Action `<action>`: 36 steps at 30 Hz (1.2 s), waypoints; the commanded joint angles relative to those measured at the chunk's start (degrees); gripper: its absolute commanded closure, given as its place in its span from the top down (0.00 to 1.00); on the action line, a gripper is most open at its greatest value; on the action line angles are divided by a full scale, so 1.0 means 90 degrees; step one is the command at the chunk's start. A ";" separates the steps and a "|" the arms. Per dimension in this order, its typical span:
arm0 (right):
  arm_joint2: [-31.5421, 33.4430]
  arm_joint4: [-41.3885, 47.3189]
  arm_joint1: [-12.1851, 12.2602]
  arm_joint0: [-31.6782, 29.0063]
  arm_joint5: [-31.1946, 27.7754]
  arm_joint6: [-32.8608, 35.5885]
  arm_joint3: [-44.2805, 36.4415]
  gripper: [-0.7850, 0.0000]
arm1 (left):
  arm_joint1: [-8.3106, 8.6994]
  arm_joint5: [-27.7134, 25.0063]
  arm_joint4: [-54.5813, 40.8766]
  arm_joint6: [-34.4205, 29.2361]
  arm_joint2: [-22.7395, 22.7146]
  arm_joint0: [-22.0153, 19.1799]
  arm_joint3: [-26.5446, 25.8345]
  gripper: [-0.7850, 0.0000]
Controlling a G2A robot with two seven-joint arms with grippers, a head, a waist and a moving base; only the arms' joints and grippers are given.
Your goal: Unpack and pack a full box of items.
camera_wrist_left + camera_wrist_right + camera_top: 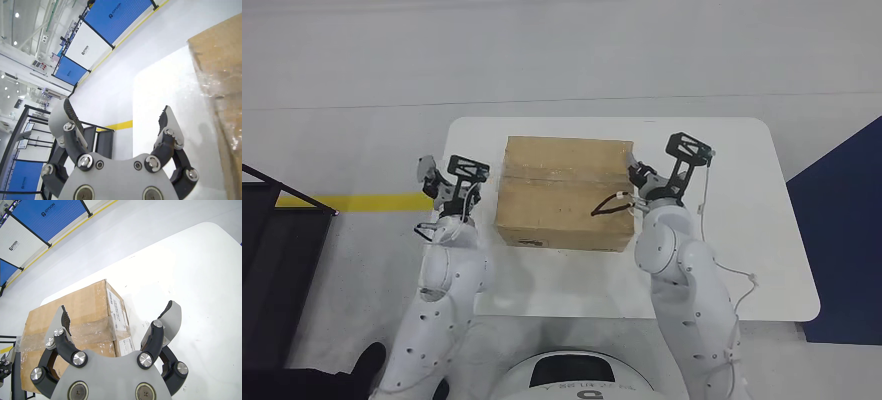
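A brown cardboard box [564,192] stands closed in the middle of the white table [742,200], with clear tape along its top seam. My left gripper [449,170] hovers open beside the box's left side, apart from it; the left wrist view has the left gripper [115,108] empty over the table edge [160,91] and the taped box wall [217,75] close by. My right gripper [667,165] is open at the box's right end. In the right wrist view the right gripper [116,307] spans the box's upper edge, above the box [85,306] with white labels on its end face.
A black metal rack [272,260] stands on the floor left of the table, next to a yellow floor line [362,202]. A thin white cable [732,270] trails from the right arm across the table's right part. Bare tabletop [179,275] lies to the right of the box.
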 commanded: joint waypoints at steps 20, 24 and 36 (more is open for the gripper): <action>-0.0091 -0.0074 -0.0049 0.0215 -0.0007 0.0086 0.0038 1.00 | 0.0004 -0.2694 -0.5841 0.2968 -0.1225 0.0367 0.0325 1.00; -0.0070 -0.0069 -0.0058 0.0245 0.0003 0.0062 0.0085 1.00 | 0.0004 -0.2694 -0.5841 0.2968 -0.1225 0.0367 0.0325 1.00; -0.0125 -0.0093 -0.0091 0.0379 0.0026 0.0085 0.0221 1.00 | 0.0122 -0.4804 -0.8996 0.2890 -0.2090 0.0491 0.0932 1.00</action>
